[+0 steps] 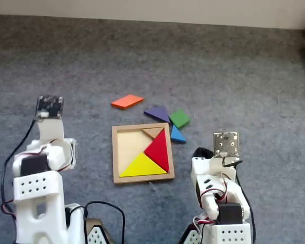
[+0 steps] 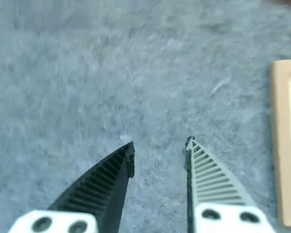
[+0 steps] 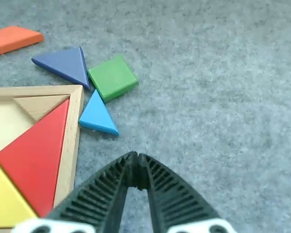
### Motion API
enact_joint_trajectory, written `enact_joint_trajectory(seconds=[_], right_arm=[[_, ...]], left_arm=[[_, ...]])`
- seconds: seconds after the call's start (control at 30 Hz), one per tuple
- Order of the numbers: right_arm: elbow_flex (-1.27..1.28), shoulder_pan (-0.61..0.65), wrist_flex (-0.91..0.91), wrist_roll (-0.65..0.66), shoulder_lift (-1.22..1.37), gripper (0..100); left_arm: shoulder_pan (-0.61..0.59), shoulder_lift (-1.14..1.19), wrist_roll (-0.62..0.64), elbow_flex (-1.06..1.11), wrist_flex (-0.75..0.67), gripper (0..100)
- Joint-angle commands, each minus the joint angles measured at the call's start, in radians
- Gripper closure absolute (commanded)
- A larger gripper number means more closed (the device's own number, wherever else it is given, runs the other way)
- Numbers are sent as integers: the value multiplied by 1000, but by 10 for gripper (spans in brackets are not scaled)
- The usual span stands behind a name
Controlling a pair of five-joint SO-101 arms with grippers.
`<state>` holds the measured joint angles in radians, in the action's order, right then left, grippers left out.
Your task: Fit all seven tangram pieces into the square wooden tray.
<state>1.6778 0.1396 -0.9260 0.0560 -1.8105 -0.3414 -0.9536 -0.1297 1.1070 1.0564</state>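
Observation:
The square wooden tray lies mid-table and holds a yellow triangle, a red triangle and a small plain wood triangle. Beyond it on the carpet lie an orange parallelogram, a purple triangle, a green square and a small blue triangle. In the right wrist view the blue triangle touches the tray's corner. My right gripper is shut and empty, on the near side of the blue triangle. My left gripper is open over bare carpet, left of the tray.
Grey carpet covers the table all around. Both arm bases stand at the near edge, either side of the tray. A pale wall strip runs along the far edge.

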Motion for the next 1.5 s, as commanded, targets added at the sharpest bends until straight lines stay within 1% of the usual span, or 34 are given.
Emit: enact_joint_trajectory(seconds=[0.0, 0.13, 0.23, 0.3, 0.5, 0.73, 0.9, 1.0, 1.27, 1.47], right_arm=[[147, -24, -36, -8, 1, 983], [147, -24, -87, -2, 1, 983], [147, -24, -111, -2, -1, 983], [147, -24, -110, -2, -2, 983], [147, -24, -110, -2, -2, 983], [147, -24, -107, -2, -4, 983], [147, -24, -105, -2, -4, 983], [147, -24, -105, -2, -4, 983], [147, -24, -105, -2, -5, 983], [147, -24, -105, -2, -5, 983]], left_arm=[[124, -4, -38, -211, 123, 796], [185, 10, -35, -326, 199, 694], [217, 97, -40, -407, 209, 690], [242, 197, -44, -469, 209, 688], [326, 561, -152, -697, 206, 691], [397, 951, -161, -1012, 213, 691], [478, 1135, -149, -1181, 213, 691], [538, 1219, -92, -1260, 212, 691], [693, 1412, 9, -1454, 207, 691], [773, 1569, 15, -1632, 207, 691]])
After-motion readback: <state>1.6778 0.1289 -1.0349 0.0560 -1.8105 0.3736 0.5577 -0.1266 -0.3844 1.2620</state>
